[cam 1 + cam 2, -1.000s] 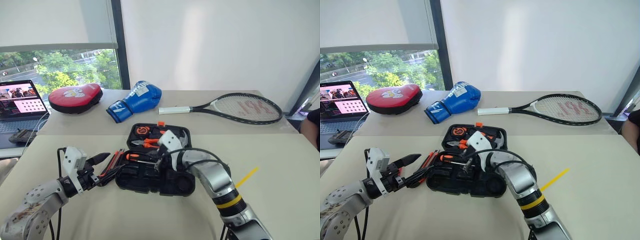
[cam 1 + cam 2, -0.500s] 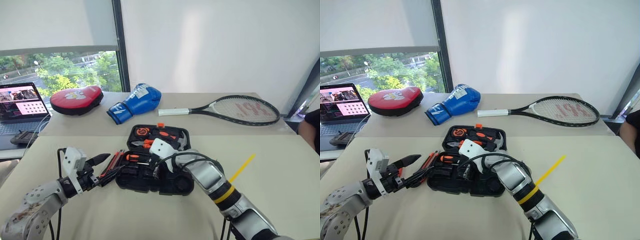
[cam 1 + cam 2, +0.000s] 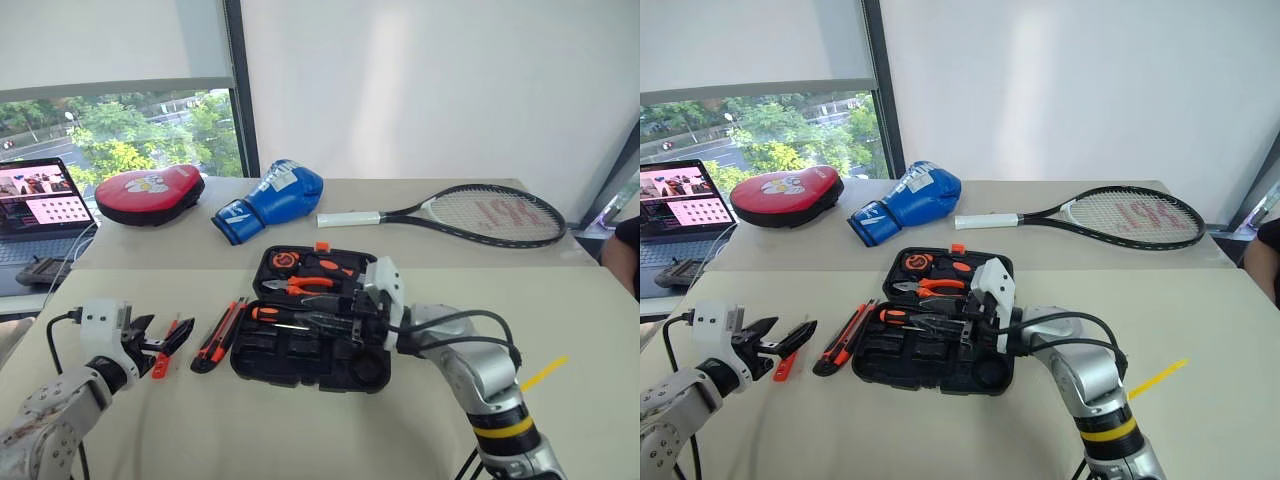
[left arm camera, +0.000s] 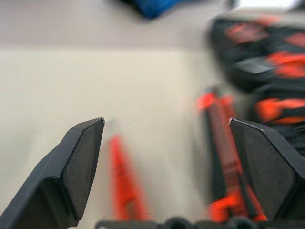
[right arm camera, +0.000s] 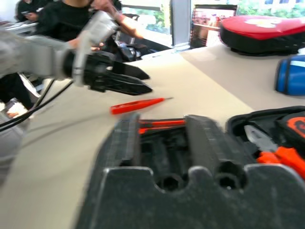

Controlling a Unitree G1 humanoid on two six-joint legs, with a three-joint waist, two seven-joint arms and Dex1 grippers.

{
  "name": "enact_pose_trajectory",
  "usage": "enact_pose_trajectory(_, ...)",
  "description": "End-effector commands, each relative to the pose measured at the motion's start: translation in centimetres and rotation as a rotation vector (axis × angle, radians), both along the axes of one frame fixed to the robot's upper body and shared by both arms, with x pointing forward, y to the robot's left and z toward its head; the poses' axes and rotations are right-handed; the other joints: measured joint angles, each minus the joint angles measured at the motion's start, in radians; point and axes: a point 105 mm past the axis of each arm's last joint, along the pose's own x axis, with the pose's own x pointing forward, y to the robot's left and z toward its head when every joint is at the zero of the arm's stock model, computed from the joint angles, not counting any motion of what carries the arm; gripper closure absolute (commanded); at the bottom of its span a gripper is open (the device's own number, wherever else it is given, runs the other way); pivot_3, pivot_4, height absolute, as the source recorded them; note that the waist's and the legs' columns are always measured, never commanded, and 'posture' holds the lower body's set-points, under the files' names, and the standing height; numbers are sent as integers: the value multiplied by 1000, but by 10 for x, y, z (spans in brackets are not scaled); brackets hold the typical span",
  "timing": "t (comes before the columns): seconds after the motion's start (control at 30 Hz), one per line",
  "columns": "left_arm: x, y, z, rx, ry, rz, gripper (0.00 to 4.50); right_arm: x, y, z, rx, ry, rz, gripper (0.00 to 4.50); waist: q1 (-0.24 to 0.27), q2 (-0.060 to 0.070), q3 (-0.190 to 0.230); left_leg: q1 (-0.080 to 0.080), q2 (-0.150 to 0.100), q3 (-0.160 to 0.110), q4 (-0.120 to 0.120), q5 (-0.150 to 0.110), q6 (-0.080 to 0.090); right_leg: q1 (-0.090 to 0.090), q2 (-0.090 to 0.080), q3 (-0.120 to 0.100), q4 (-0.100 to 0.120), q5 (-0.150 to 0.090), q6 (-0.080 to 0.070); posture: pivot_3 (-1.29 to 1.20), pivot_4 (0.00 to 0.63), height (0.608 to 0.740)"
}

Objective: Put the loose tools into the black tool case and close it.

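The case (image 3: 310, 335) is a black moulded plastic clamshell with rounded corners, lying open on the matte beige table (image 3: 300, 430). Its far half holds orange-handled pliers (image 3: 300, 287) and a round tape measure (image 3: 284, 262) in shaped slots; an orange-and-black screwdriver (image 3: 285, 315) lies across its middle, and the near half shows empty ribbed recesses.

The right claw (image 3: 362, 328) sits over the case's right side, pointing across it, fingers apart with nothing between them.

The left claw (image 3: 165, 340) hovers near the table, well left of the case, its smooth black wedge-shaped fingers (image 4: 81, 160) spread wide and empty. A slim all-orange screwdriver (image 3: 163, 358) lies just beneath and between them. The orange-black knife (image 3: 212, 345) lies between that claw and the case, beside a thin screwdriver (image 3: 237, 312).
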Motion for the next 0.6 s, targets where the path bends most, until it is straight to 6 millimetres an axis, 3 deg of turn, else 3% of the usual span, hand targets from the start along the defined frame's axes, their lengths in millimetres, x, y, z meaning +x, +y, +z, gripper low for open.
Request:
enact_pose_trajectory(0.03,-3,7,3,29,36,20,0,-18,-20,23,26,-78,1,976,1,0,0,0,0,0,0,0,0,0,-1,0,0,0,0,0,150,740)
enact_pose_trajectory(0.13,3,-8,11,-22,18,-44,0,-28,-34,26,15,-70,-21,123,10,-1,1,1,0,-1,0,0,0,1,-3,-1,0,0,0,0,150,740)
enact_pose_trajectory(0.17,5,-12,12,-15,20,-66,0,-31,-39,27,9,-65,-25,23,15,-2,2,1,0,-1,0,0,-1,2,-3,-1,0,0,0,0,150,740)
enact_pose_trajectory(0.43,17,3,-4,40,109,5,0,-45,-52,20,-44,-31,-75,23,21,-4,3,2,0,-1,0,0,-1,2,-3,0,0,0,0,0,150,740)
enact_pose_trajectory(0.57,10,10,-32,69,251,25,0,-47,-57,18,-58,-22,-96,23,24,-4,3,2,0,-1,1,0,0,2,-3,0,0,0,0,0,150,740)
enact_pose_trajectory(0.6,6,9,-38,73,285,12,256,-47,-59,17,-69,-17,-104,4,24,-4,3,3,0,-1,0,0,0,3,-3,0,0,0,0,0,150,740)
